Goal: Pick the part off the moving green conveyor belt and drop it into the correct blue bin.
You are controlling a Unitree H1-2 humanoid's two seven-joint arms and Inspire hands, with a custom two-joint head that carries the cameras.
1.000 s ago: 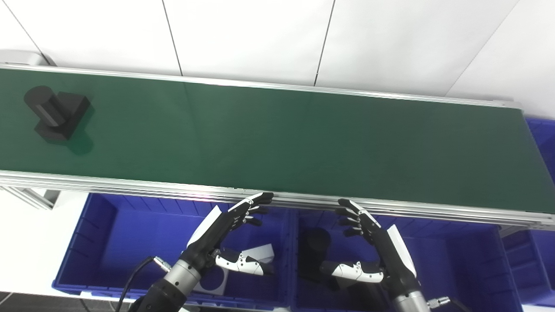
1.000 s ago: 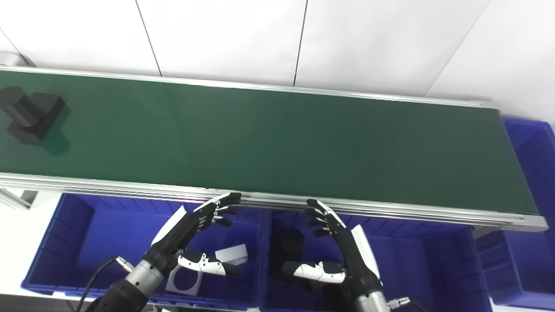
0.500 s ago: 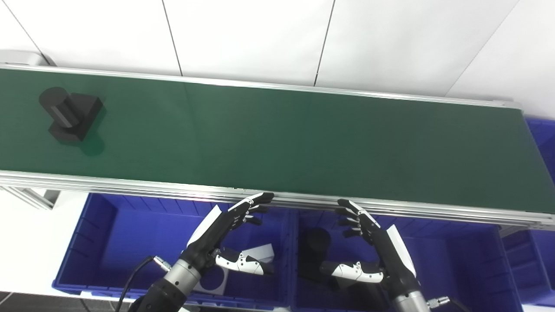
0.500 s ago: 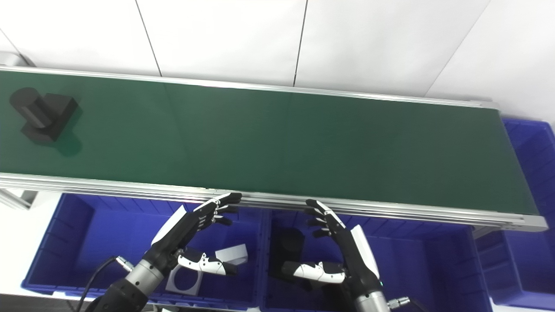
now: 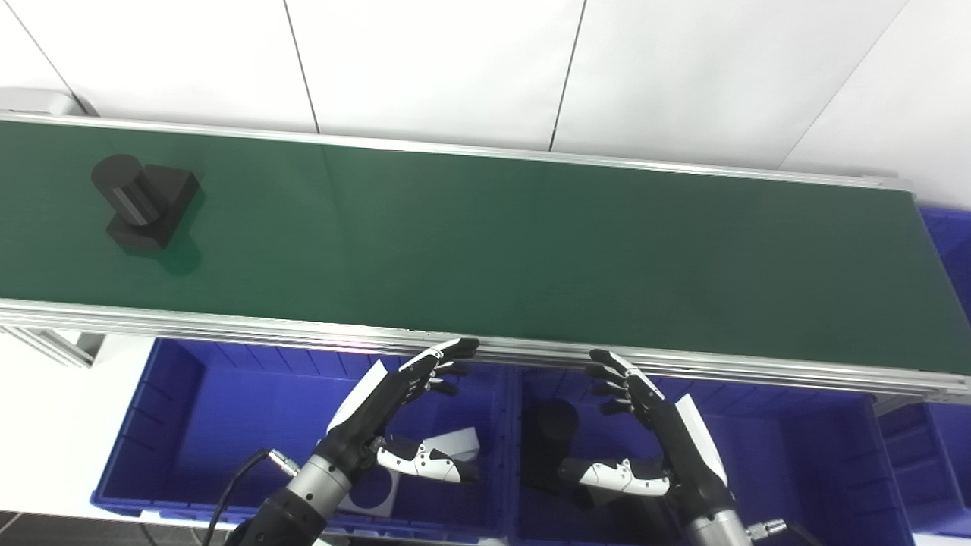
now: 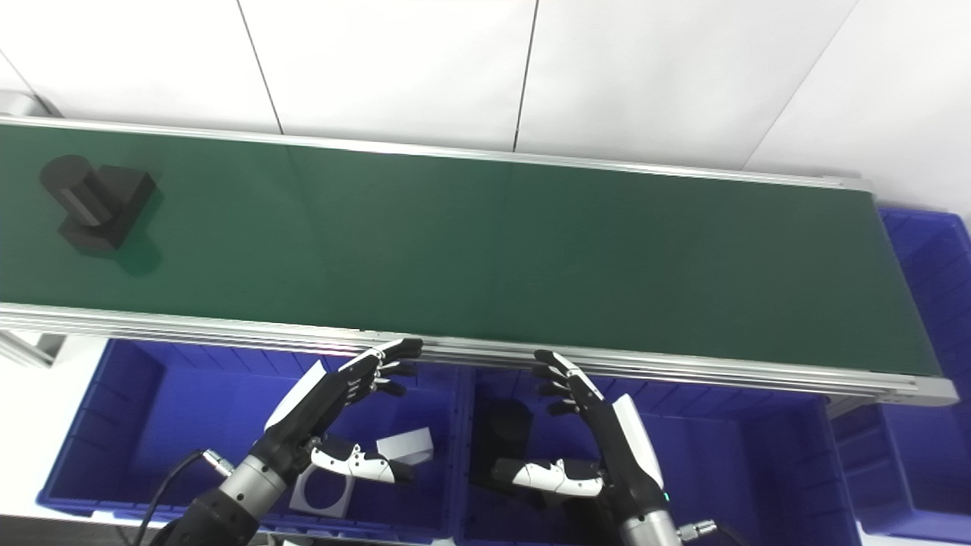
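Left eye view: a black part [image 5: 142, 202], a cylinder on a block base, rides the far left of the green conveyor belt [image 5: 531, 250], well apart from both hands. The left hand [image 5: 387, 409] hangs over the left blue bin [image 5: 182, 425], fingers spread, holding nothing. The right hand [image 5: 652, 432] hangs likewise over the middle blue bin [image 5: 796, 455], fingers apart and empty.

Right eye view: a white part [image 6: 406, 446] lies in the left bin by the left hand; a black cylinder [image 6: 504, 432] stands in the middle bin.
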